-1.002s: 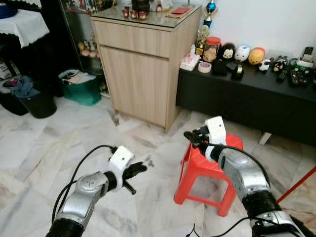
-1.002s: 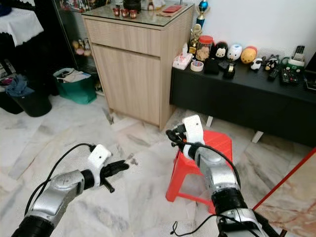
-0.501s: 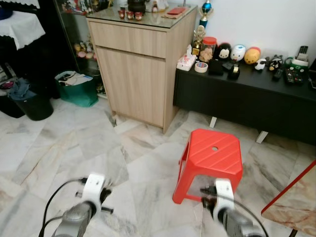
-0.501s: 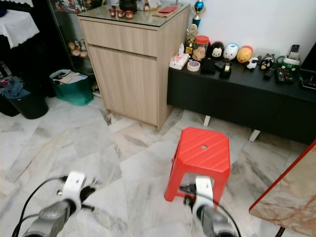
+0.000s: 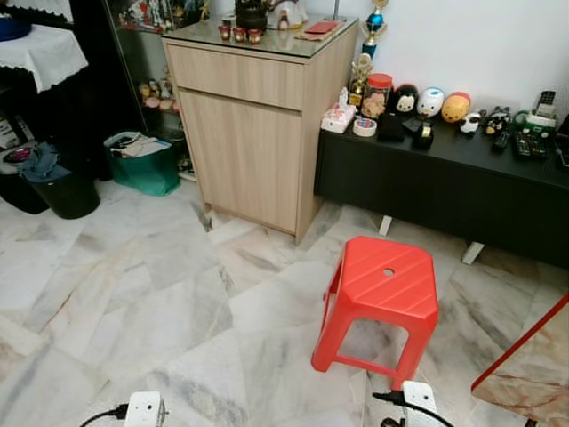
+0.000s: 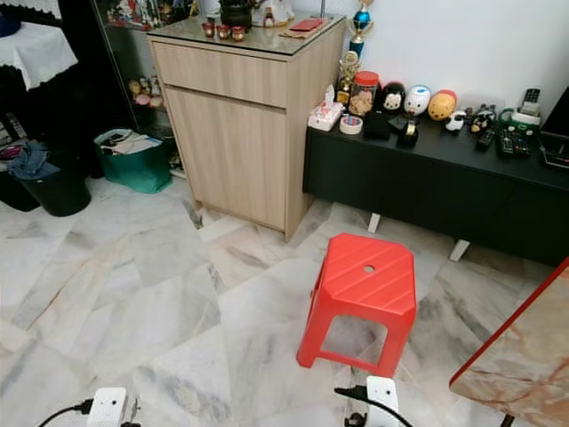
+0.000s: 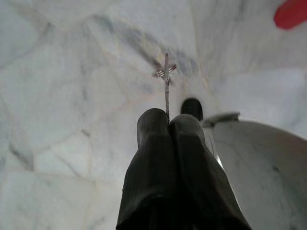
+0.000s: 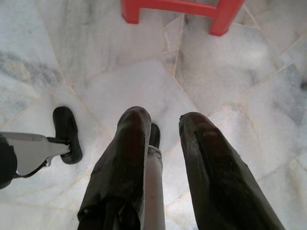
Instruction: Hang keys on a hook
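Note:
In the left wrist view my left gripper [image 7: 169,119] is shut, its two black fingers pressed together. A thin metal key with its ring [image 7: 166,79] sticks out from between the fingertips, above the marble floor. My right gripper [image 8: 165,122] is open with nothing between its fingers, and it points down at the floor near my black foot [image 8: 66,134]. In the eye views both arms hang low, with the white wrist block of the left arm [image 5: 144,412] and of the right arm [image 5: 419,399] at the bottom edge.
A red plastic stool [image 5: 384,294] stands just ahead on the right. Behind it are a wooden cabinet [image 5: 258,116] and a low black sideboard [image 5: 444,182] carrying toys and remotes. A green bag [image 5: 142,165] and a black bin [image 5: 62,189] sit at the left. A marble tabletop corner [image 5: 532,369] is at the right.
Both arms have dropped from in front of me to the bottom edge of the eye views. The left gripper stays shut on the keys. The camera has shifted slightly.

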